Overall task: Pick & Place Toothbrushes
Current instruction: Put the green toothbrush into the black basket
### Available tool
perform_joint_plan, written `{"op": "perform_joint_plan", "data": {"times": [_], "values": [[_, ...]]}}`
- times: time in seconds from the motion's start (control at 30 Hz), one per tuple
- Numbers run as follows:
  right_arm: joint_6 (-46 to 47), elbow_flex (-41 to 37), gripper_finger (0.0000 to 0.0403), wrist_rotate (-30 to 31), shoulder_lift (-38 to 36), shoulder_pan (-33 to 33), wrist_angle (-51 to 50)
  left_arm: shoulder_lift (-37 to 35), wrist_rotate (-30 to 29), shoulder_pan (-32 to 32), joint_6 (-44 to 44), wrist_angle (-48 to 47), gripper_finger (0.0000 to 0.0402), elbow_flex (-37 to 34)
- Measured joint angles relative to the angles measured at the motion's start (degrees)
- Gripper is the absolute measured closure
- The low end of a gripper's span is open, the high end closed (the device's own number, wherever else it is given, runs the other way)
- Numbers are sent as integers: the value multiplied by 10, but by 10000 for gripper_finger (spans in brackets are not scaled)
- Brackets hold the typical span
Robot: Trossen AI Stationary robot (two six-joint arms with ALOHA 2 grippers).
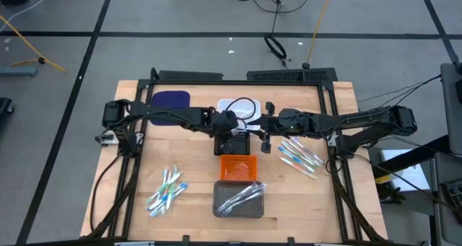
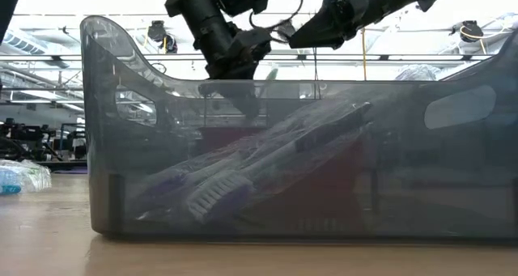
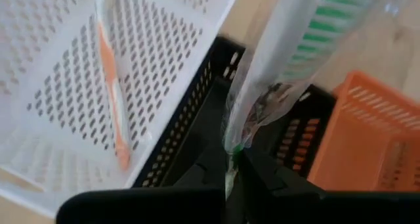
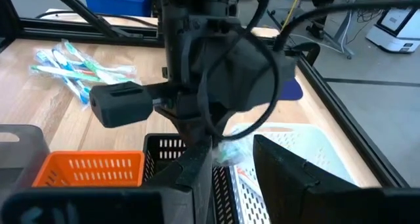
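My left gripper [image 1: 232,136] hangs over the black tray [image 1: 234,143], shut on a green toothbrush in a clear wrapper [image 3: 295,46]. My right gripper [image 1: 266,134] is close beside it but higher, open with nothing between its fingers [image 4: 239,178]. An orange toothbrush [image 3: 111,99] lies flat in the white tray [image 1: 242,107]. Loose toothbrushes lie in two heaps on the table, at the near left [image 1: 167,190] and at the right [image 1: 299,154]. More of them lie in the grey tray [image 1: 238,200]. My left gripper pinches one end of the wrapped toothbrush [image 3: 237,135] between its two fingers, with the clear wrapper bunched at the fingertips. The fingers slant down from above. The toothbrush runs on past them over the black tray, green-ribbed end [image 3: 318,37] farthest out. Whether that end touches anything, I cannot tell.
Four trays stand in a row down the table's middle: white, black, orange [image 1: 238,167] and grey. A dark blue pad [image 1: 171,99] lies at the far left. In the low view the grey tray's wall [image 2: 453,179] fills the foreground.
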Motion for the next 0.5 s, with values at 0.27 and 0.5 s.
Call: {"op": "perform_joint_plan", "data": {"times": [0.27, 0.5], "values": [[0, 0, 300, 0, 0, 0, -1, 14, 10, -1, 0, 2, 383, 0], [0, 0, 302, 0, 0, 0, -1, 16, 10, -1, 12, -5, 381, 0]]}}
